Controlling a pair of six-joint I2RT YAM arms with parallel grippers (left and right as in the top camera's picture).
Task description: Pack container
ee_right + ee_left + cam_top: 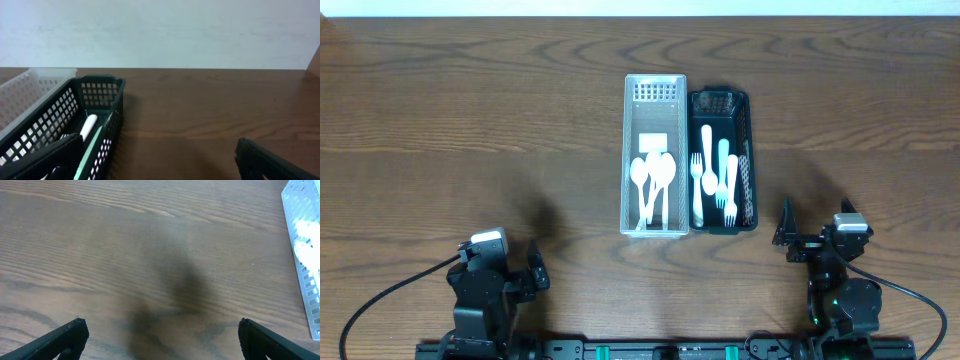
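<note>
the left pincer [162, 332] and right pincer [157, 150] are matte black, both spread wide and empty over the grained wooden table [470, 120]. beyond and between them, a white slotted plastic basket [626, 150] holds smooth spoons [653, 175]. a black mesh basket [720, 95] of white forks [715, 178] touches it, on the right pincer's side.

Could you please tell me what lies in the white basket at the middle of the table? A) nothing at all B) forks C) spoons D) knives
C: in the overhead view the white basket holds white spoons, while the forks lie in the black basket right beside it.
</note>
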